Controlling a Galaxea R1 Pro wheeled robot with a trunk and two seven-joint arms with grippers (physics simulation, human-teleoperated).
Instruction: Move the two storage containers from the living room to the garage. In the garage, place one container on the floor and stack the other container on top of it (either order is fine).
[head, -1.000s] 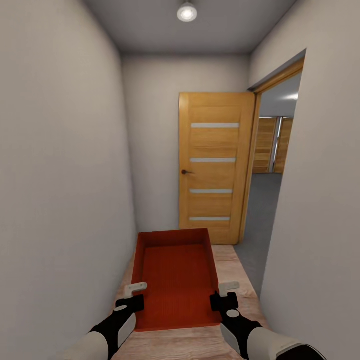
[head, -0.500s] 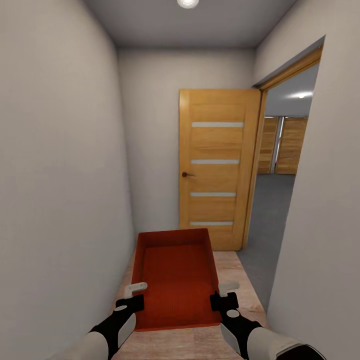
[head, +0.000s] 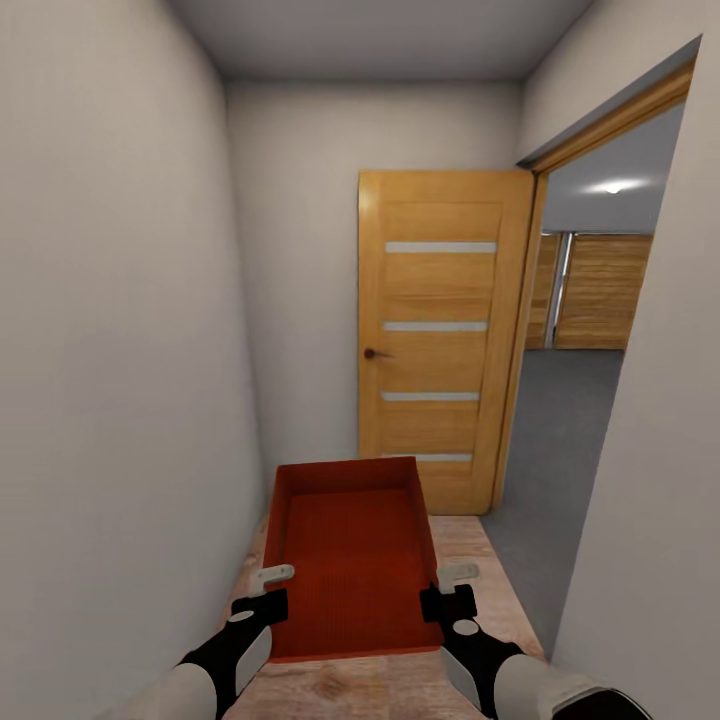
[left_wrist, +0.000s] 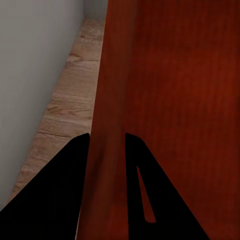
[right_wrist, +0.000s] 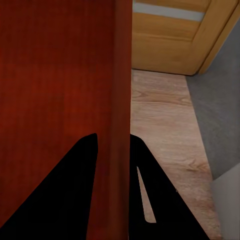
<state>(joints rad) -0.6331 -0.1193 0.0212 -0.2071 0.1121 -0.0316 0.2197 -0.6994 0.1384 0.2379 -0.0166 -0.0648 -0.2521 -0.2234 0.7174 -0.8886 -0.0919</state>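
Carrying 1 orange-red bin (head: 352, 555) between both arms, the robot stands in a narrow white-walled hallway with a light wood plank floor (head: 470, 545). The bin hangs level in front of the trunk, its long axis running from 6 o'clock to 12 o'clock, open top up and nothing inside it.

Its left long wall sits between the fingers of the left end effector (head: 268, 590), and its right long wall between those of the right end effector (head: 450, 588); each wrist view shows a thin red wall pinched between 2 dark fingers (left_wrist: 65, 200) (right_wrist: 75, 195), so both are clamped on the bin near its close end. The grips are symmetric, so neither arm is nearer. Both forearms reach forward and slightly inward, wrists level.

At 12 o'clock stands a wooden door (head: 440, 335) with 4 pale strips. At 2 o'clock an open doorway (head: 590, 400) gives onto a room with a dark grey floor (head: 555, 450) and wood panels at the back, probably the garage. Judging by that, the coming move is a turn toward 2 o'clock, and the bin's far corners will need room past the door frame.
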